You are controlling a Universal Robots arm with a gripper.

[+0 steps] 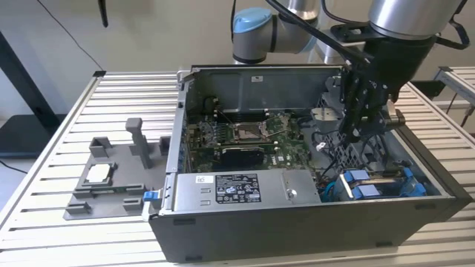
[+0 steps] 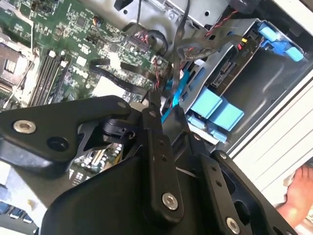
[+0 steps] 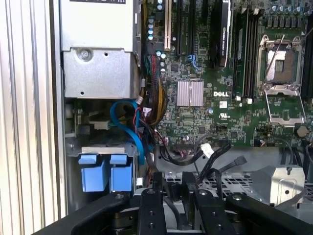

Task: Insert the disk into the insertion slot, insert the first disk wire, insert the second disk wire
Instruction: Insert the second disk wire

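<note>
Seemingly gripper [image 2: 166, 109] part open, clear of blue disk wire [image 2: 175, 87] near insertion slot [image 2: 266, 88]; wire judged light, floppy; best held near stiff end.

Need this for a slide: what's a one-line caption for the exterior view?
The tool reaches into the open computer case, near the blue-framed disk.

Arm [image 1: 401, 16] slopes steeply down from the top of the exterior view's right. Blue-capped elbow joint [image 1: 252, 28] sits behind it. Wrist vertical. Black gripper [image 1: 355, 129] [image 2: 166, 111] [image 3: 172, 180] hangs pointing straight down, linkage bars splayed outward.
</note>
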